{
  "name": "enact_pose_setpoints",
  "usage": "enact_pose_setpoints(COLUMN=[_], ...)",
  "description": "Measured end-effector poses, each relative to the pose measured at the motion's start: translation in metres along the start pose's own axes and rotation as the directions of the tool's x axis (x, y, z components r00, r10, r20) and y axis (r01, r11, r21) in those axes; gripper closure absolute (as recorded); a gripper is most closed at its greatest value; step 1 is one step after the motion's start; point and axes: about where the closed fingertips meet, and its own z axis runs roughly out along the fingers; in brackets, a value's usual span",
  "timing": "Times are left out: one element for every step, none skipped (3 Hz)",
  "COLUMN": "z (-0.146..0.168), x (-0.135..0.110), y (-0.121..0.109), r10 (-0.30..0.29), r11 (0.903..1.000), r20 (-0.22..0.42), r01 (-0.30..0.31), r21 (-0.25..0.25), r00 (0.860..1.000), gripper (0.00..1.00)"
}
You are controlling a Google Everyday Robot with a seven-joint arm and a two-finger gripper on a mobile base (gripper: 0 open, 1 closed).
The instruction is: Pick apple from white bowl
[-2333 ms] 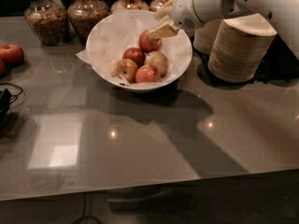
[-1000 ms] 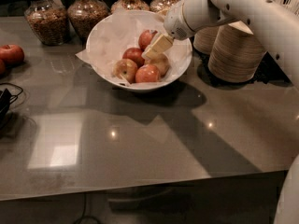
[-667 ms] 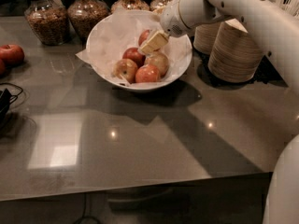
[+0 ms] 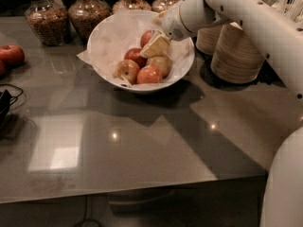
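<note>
My hand (image 4: 154,45) is hanging low inside the white bowl (image 4: 142,89), pressing in just beside the red apple (image 4: 146,36) at the back of the pile and reaching over the pale apple (image 4: 162,64). My hand is part open, and I am not lifting anything yet.

I am judging the main risk to be a bad grip. The apple is round and smooth, and I am coming at it from one side, so it could roll away toward the crumpled paper (image 4: 118,30) instead of settling into my grasp. I could also be closing on the pale apple by mistake, since it is lying right under my hand. The darker apple (image 4: 134,56) is sitting close by and may get nudged. Snagging the paper could drag the bowl across the desk (image 4: 142,141), toward the stack of tan bowls (image 4: 236,56) standing near its right side.

Compared with a couple of seconds ago, my hand is sitting lower and further left, down among the fruit rather than up by the rear rim. The apples are lying where they were.
</note>
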Motion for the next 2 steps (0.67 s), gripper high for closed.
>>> enact_pose_setpoints(z=[-0.0055, -0.0067], x=[0.0191, 0.0133], y=[0.0104, 0.0092], r10=[0.044, 0.044], r11=[0.999, 0.999], r20=[-0.029, -0.029], r01=[-0.044, -0.044], r21=[-0.002, -0.002], r00=[0.999, 0.999], gripper=[0.29, 0.29])
